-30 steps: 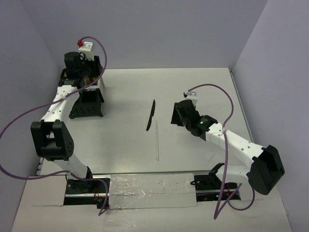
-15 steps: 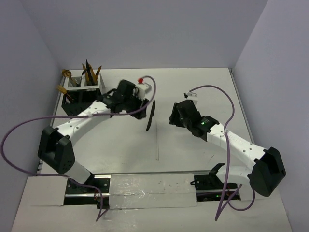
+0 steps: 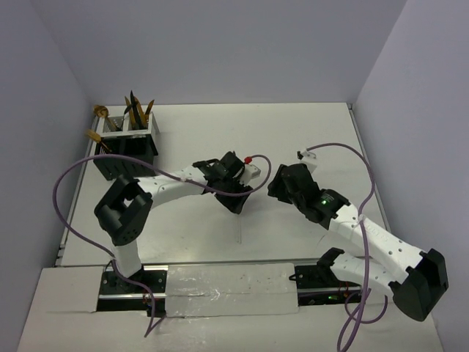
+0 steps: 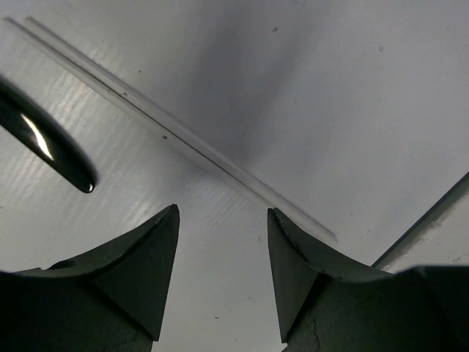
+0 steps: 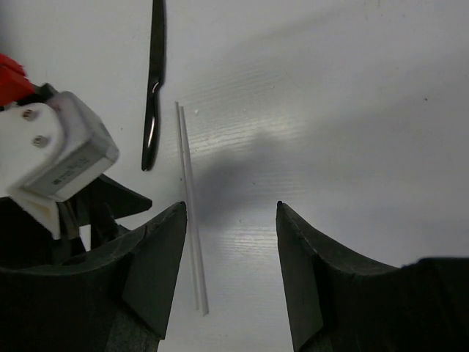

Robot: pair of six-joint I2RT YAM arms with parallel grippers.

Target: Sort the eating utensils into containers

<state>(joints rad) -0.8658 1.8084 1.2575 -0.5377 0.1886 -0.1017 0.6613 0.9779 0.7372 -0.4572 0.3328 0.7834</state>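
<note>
Left gripper (image 4: 222,231) sits low over the middle of the white table (image 3: 308,132), jaws spread, nothing pinched. Its dark fingers (image 4: 139,271) stand apart with bare table showing in the gap. Just ahead of its tips a thin white stick (image 4: 183,139) lies flat, running diagonally across the left wrist view. Beside the stick, further left in that view, is the rounded end of a slim all-black glossy utensil (image 4: 44,139). It rests on the table, apart from both fingers; it is a knife. Right gripper (image 5: 231,220) hangs just right of the left one, jaws also spread, holding nothing. In its wrist view the stick runs alongside one finger, with the black utensil roughly parallel and just beside it, further out. The left arm's white camera block with red tip (image 5: 62,158) is at that view's left edge. In the far back left corner is a black box-shaped cutlery caddy with perforated silver upper panels (image 3: 126,150), well apart from both grippers. Several gold-headed utensils (image 3: 138,108) stand in it, some leaning out over the rim
</note>
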